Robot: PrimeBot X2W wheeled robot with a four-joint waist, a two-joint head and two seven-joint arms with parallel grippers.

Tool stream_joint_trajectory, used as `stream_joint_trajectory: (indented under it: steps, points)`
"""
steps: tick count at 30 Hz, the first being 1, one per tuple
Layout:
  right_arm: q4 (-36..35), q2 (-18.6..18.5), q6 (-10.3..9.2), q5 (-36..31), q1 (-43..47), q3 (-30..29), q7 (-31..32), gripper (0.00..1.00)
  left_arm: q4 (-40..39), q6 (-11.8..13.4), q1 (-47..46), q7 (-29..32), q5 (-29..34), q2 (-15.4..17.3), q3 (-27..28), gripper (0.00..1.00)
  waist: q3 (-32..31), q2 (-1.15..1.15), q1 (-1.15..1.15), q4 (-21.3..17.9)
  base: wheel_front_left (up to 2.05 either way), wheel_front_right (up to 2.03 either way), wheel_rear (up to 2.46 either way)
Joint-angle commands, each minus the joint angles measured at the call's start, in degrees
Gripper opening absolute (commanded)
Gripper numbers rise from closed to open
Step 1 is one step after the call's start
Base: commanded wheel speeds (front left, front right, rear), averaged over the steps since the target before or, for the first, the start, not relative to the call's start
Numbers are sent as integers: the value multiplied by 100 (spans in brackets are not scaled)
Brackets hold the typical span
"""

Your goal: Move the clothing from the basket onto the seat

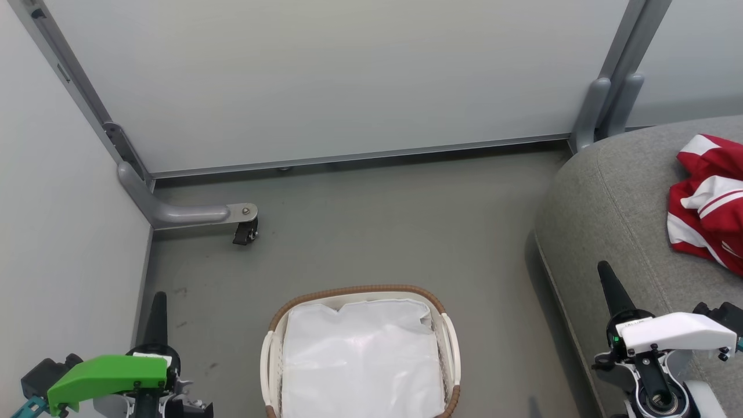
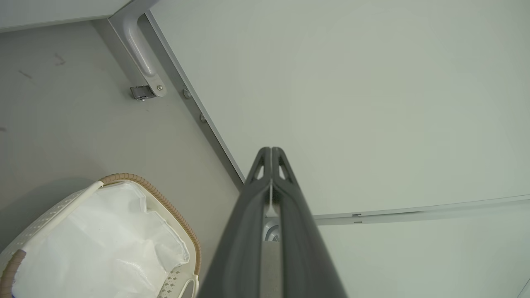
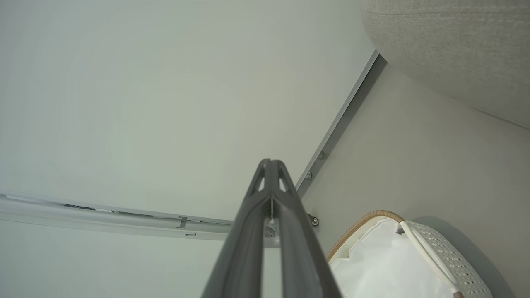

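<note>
The white slatted basket [image 1: 273, 348] with a brown woven rim stands on the floor at the bottom centre, and I see just its white liner inside. It shows too in the left wrist view [image 2: 186, 231] and the right wrist view [image 3: 451, 260]. Red clothing [image 1: 705, 203] with white stripes lies crumpled on the grey seat [image 1: 615, 197] at the right. My left gripper [image 1: 158, 299] is shut and empty at the lower left, beside the basket. My right gripper [image 1: 605, 270] is shut and empty over the seat's left edge, apart from the clothing.
Pale partition panels close off the back and left. A grey panel foot with a caster [image 1: 244, 229] juts onto the grey floor at the left. Another panel foot [image 1: 598, 116] stands by the seat's far corner. Open floor lies between basket and panels.
</note>
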Motion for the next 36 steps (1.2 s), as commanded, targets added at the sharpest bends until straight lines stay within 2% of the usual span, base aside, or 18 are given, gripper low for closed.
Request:
stream_joint_trajectory:
  steps: [1,36]
  points:
    - [-73,-34,-4,158,53,-27,48,0,-73,-33,-141,28,-129,42,23,0,-5,0,0,0,0,0,0]
    - [-266,-45,-4,1768,142,-158,453,0,-237,-47,-224,433,-1571,48,121,0,-117,0,0,-3,0,0,0]
